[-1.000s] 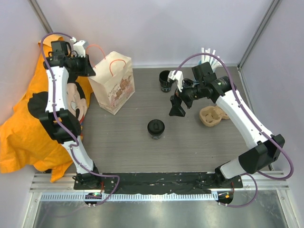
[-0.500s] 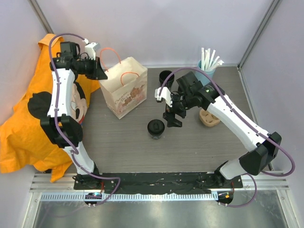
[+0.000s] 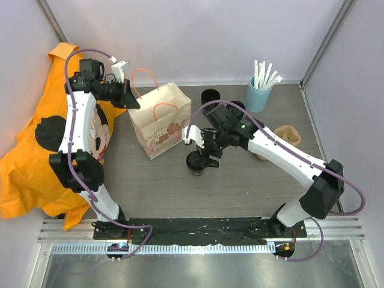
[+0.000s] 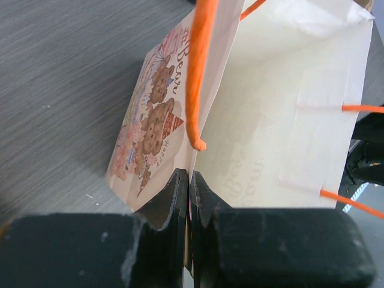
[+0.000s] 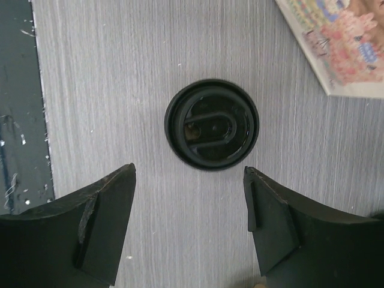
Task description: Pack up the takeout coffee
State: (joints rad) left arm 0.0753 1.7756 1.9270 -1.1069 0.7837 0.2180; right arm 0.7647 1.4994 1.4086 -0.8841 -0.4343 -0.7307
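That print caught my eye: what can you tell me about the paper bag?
The paper bag is cream, with cartoon bears printed on one face and orange cord handles. It stands upright and open on the grey table, left of centre. The left gripper is shut on its top edge.

Left arm (image 3: 77, 123) rises from its base and folds toward the far left; the left end effector (image 4: 189, 180) is pinched tight on the wall of a paper bag (image 4: 264, 120). Right arm (image 3: 282, 151) bends inward toward the centre with its wrist pointing down; the right end effector (image 5: 188, 170) has its jaws spread wide, gripping nothing.
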